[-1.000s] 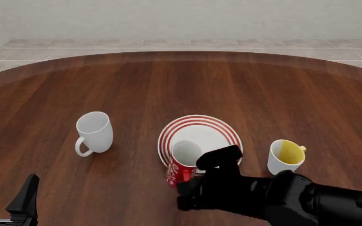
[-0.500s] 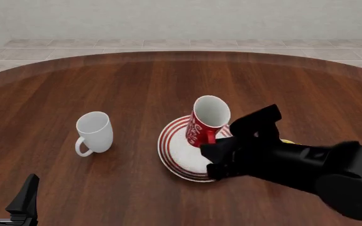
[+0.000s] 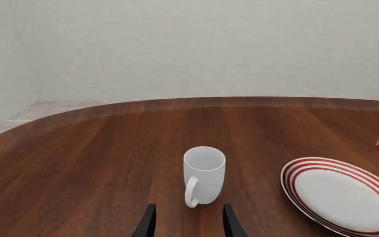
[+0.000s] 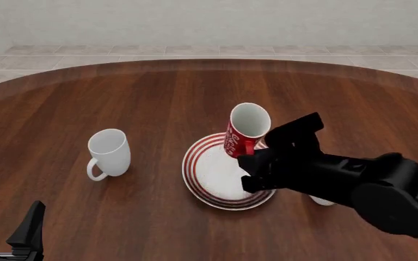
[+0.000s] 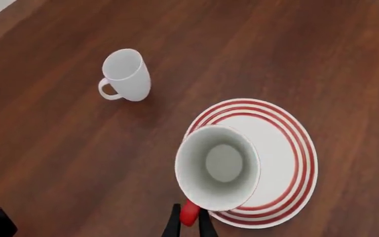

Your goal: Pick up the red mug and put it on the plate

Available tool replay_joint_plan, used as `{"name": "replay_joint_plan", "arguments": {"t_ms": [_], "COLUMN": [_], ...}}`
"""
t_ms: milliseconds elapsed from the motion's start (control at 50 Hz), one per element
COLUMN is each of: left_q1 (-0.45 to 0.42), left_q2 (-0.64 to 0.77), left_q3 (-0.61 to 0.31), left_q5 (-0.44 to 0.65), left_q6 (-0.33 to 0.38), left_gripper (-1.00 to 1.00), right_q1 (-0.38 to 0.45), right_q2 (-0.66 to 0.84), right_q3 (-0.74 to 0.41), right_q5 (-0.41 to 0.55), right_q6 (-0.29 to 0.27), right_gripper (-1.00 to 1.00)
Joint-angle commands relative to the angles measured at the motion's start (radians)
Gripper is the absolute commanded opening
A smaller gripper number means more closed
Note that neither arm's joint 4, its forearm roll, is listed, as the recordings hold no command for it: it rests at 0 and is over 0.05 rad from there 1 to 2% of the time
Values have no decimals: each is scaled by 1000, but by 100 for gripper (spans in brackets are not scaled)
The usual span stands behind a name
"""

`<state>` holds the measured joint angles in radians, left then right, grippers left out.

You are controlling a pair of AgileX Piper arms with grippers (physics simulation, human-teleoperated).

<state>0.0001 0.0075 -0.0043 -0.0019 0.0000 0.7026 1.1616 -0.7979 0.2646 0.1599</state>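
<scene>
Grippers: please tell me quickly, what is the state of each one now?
Left gripper: open, holding nothing.
Right gripper: shut on the red mug by its handle.

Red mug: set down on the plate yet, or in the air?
In the air: the red mug hangs above the plate, its handle between the right gripper's fingers.

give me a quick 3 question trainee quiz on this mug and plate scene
1. True or false: the red mug already rests flat on the plate.
2. What does the right gripper hold the red mug by? A) rim B) handle C) base
3. Fill in: the left gripper points toward the ____ mug.

Key
1. False. The front view shows it held above the plate, and the right wrist view shows it over the plate.
2. B. The fingers pinch the red handle.
3. white. The left gripper is open and holds nothing.
</scene>
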Motion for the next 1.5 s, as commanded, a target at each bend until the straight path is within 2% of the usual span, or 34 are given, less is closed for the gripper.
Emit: {"name": "replay_joint_plan", "arguments": {"t_ms": [20, 280, 680, 1500], "left_q1": [0, 0, 0, 0], "left_q2": [0, 0, 0, 0], "left_q3": [0, 0, 0, 0], "left_q5": [0, 0, 0, 0], "left_q6": [0, 0, 0, 0], "left_gripper": [100, 100, 100, 100], "right_q1": [-55, -111, -123, -84], "right_q2": [45, 100, 190, 306], "right_q3": [7, 19, 10, -17], "right_q5": [-43, -84, -120, -164], "right_q6": [-12, -32, -54, -50], "right_gripper": [-100, -100, -100, -100]}}
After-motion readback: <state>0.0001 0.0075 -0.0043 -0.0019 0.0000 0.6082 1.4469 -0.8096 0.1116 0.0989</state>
